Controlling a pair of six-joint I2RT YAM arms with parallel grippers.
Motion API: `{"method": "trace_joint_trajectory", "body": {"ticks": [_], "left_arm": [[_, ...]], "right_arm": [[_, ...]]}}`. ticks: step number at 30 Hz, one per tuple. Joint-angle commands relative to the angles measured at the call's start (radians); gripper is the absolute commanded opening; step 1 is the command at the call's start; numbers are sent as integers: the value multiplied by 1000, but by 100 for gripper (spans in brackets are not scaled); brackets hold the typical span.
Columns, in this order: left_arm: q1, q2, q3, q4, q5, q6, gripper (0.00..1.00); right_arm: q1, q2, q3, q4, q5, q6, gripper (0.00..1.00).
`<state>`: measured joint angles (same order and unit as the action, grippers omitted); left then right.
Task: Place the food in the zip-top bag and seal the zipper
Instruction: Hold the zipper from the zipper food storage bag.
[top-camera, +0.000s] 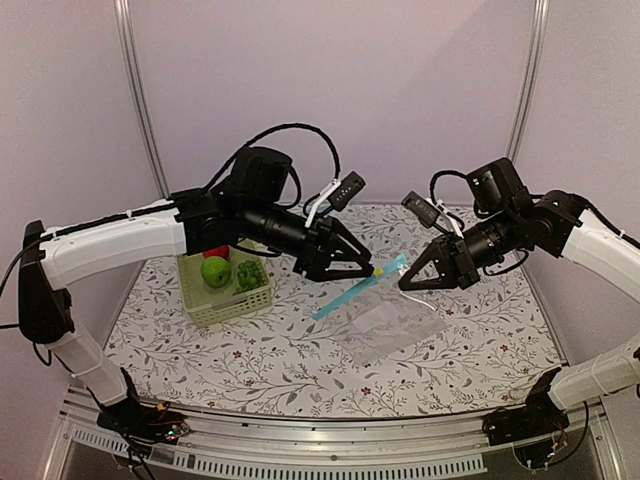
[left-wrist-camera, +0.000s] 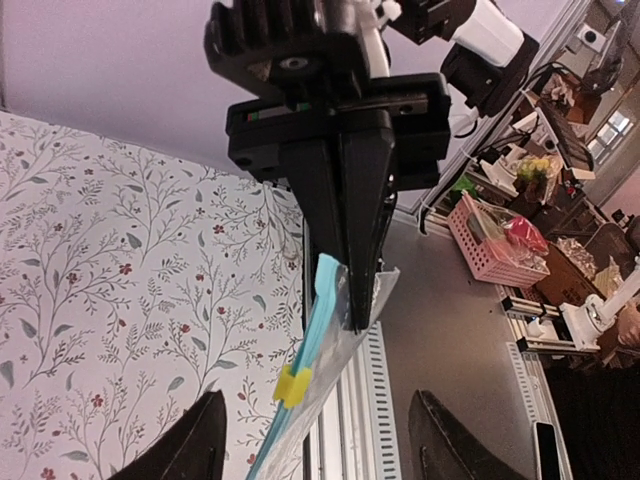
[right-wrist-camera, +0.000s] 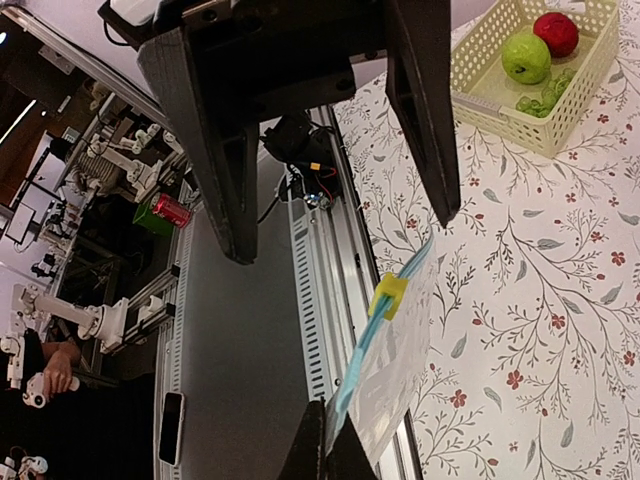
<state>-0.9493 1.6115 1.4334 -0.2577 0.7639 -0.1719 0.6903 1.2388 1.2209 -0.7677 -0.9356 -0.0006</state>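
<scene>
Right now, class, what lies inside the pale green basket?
A green apple, a red apple and small green pieces. Under them, the floor of the basket is mostly bare.

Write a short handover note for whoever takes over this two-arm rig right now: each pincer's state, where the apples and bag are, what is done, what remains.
The left pincer is open, jaws either side of the zipper near its yellow slider, gripping nothing.
The right pincer is shut on the mouth edge of the zip-top bag, holding that edge up.
The red apple and green apple both sit in the basket on the left of the table.
Done: nothing bagged.
Left: get both apples into the bag, then seal the zipper.
</scene>
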Motion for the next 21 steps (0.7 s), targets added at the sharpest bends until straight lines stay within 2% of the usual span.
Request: {"method": "trace_joint_trajectory", "body": {"ticks": [1,19,21], "left_arm": [[-20,35,9,62,37,-33,59],[-38,90,24,100,99,-62,35],[-38,90,24,103,107,-62,29]], "right_arm": [[9,2,25,-18,-38,-25,0],[9,-5,22,-5,-43,-25,0],[10,0,22,-6,-35,-26,0]]}}
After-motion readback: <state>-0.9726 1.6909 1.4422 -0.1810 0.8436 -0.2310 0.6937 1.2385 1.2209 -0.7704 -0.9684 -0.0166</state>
